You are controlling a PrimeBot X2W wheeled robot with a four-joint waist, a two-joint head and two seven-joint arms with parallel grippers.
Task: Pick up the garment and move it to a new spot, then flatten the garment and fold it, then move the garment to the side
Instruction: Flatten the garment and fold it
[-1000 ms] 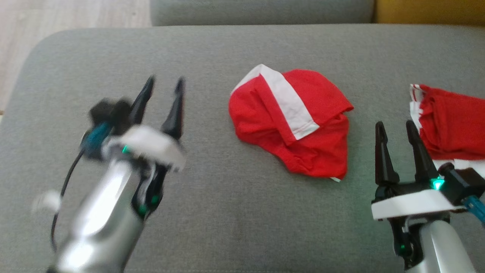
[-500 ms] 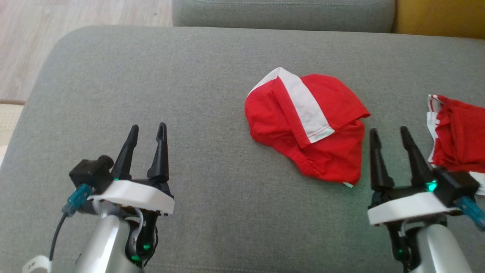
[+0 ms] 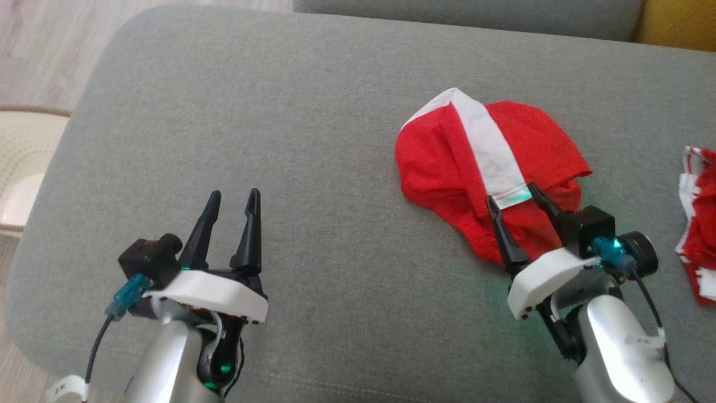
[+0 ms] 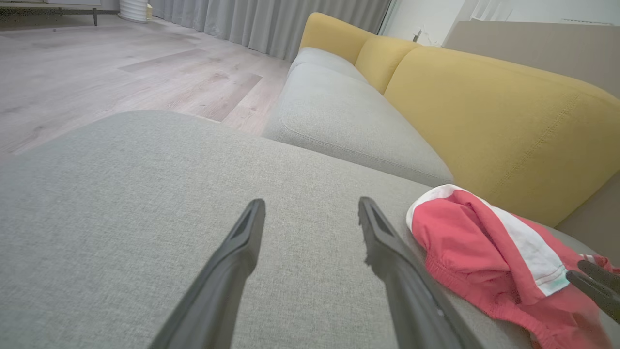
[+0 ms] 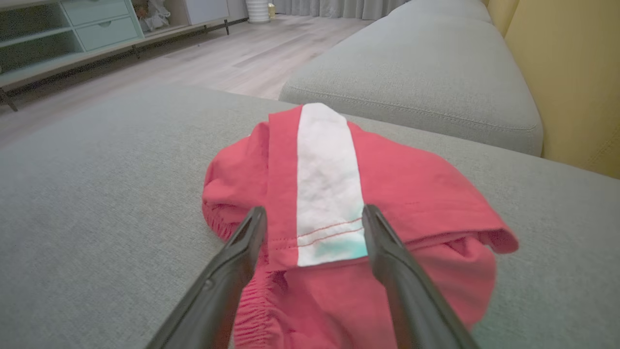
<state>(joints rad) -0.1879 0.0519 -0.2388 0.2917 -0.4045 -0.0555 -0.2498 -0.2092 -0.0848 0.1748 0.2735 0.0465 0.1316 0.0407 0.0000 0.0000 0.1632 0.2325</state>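
Grey sofa seat (image 3: 335, 140) carries the crumpled red-and-white shorts (image 3: 442, 168) at centre right. The right gripper (image 3: 512, 194) is poised wide open and empty over their near hem, the left gripper (image 3: 234, 193) likewise at lower left; the pick-up apparently awaits a descent and pinch.

We see the garment (image 5: 407, 194) as soft, matt red cloth with a white band, lightly wrinkled; the cushion (image 3: 279, 112) as coarse grey weave; the floor (image 4: 97, 72) as smooth pale wood; the left gripper (image 3: 235, 193) as matt dark plastic.
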